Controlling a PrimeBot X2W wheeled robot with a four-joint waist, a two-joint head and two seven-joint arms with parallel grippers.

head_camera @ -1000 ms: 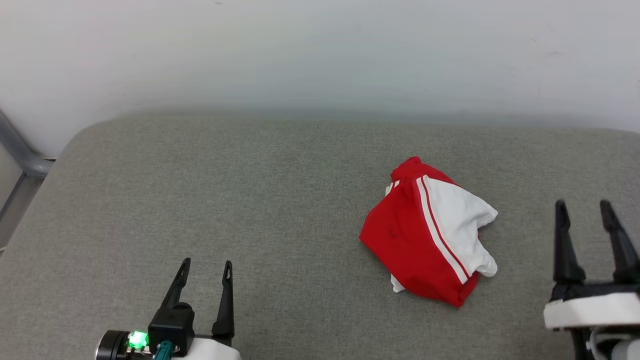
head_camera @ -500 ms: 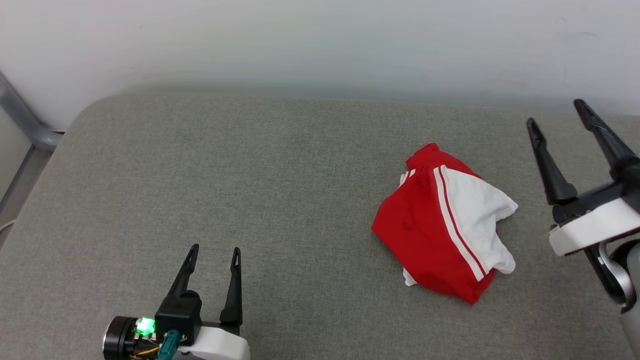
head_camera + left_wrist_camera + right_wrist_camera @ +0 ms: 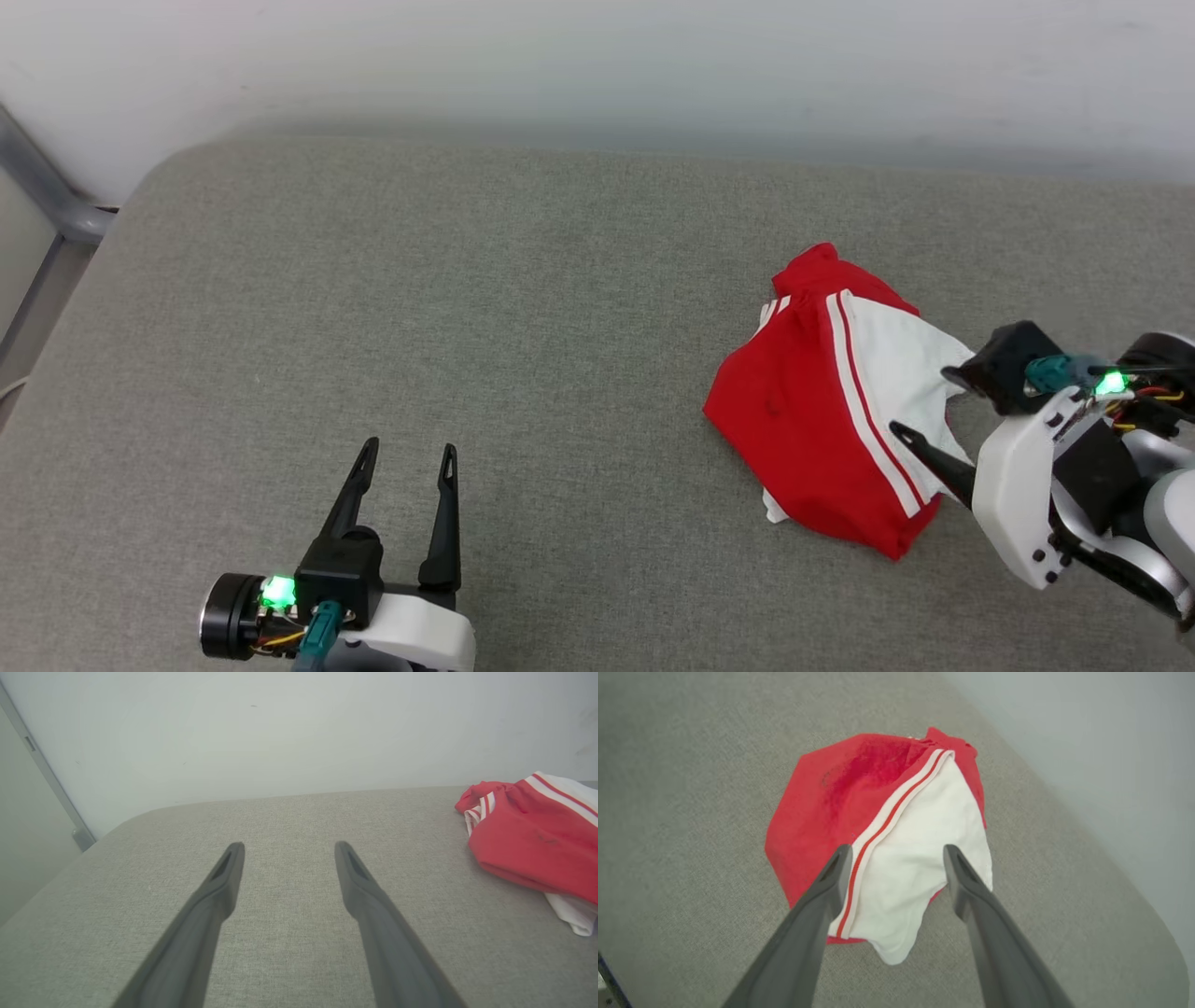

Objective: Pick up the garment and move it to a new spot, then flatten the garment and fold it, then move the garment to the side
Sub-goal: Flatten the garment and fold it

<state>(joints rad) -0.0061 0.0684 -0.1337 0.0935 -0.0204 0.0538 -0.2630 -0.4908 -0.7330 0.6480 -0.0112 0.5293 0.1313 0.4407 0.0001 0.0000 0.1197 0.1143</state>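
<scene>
The garment [image 3: 822, 411] lies crumpled on the right half of the grey cushion: red cloth with a white sleeve and red-white striped trim, its number and lettering hidden. My right gripper [image 3: 922, 401] reaches in from the right and stands open, its fingers pointing toward the white sleeve from well above the cloth. In the right wrist view the garment [image 3: 859, 802] sits under the open right gripper [image 3: 897, 849]. My left gripper [image 3: 411, 448] rests open at the lower left, far from the cloth. In the left wrist view the left gripper [image 3: 288, 845] holds nothing and the garment [image 3: 532, 835] lies off to the right.
The grey cushion [image 3: 467, 308] spreads wide to the left of the garment. A pale wall [image 3: 597, 65] runs along its far edge. A grey metal frame [image 3: 42, 191] stands beyond the cushion's left corner.
My right gripper has swung from upright at the right edge to point left over the garment's white sleeve. The camera shifted a little. The left gripper and the garment have stayed put.
</scene>
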